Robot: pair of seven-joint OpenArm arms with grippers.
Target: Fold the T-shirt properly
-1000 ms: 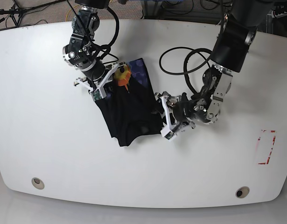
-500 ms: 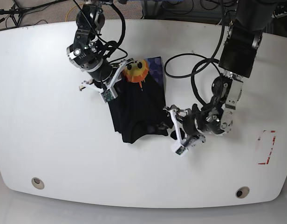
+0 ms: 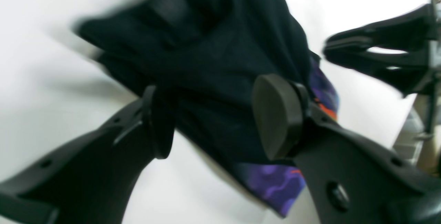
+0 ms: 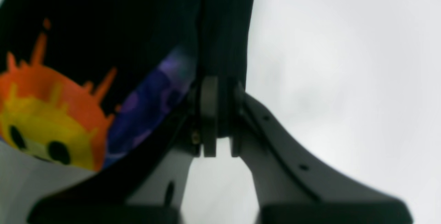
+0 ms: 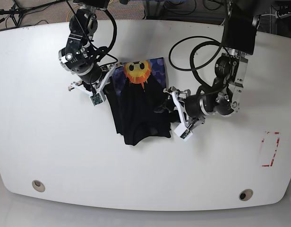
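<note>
The black T-shirt [image 5: 141, 113] lies bunched on the white table [image 5: 51, 142], with its sun-face print [image 5: 137, 71] and purple patch [image 5: 158, 66] at the far end. My right gripper [image 5: 106, 87] is shut on a black fold at the shirt's left upper edge; the right wrist view shows its pads [image 4: 209, 113] pinching cloth [image 4: 224, 27] next to the sun face [image 4: 44, 113]. My left gripper [image 5: 176, 113] is at the shirt's right edge. In the left wrist view it [image 3: 220, 120] is open, with black cloth [image 3: 220, 44] showing between and beyond its pads [image 3: 279, 117].
Black cables [image 5: 192, 52] loop over the table behind the left arm. A red-marked rectangle [image 5: 269, 149] sits at the table's right side. Two round holes [image 5: 38, 185] [image 5: 245, 194] are near the front edge. The other gripper's blurred fingers [image 3: 379, 58] show at the upper right of the left wrist view.
My left gripper has moved up from the shirt's lower right corner to its right edge. My right gripper has shifted left with the cloth, and the print now faces up more fully.
</note>
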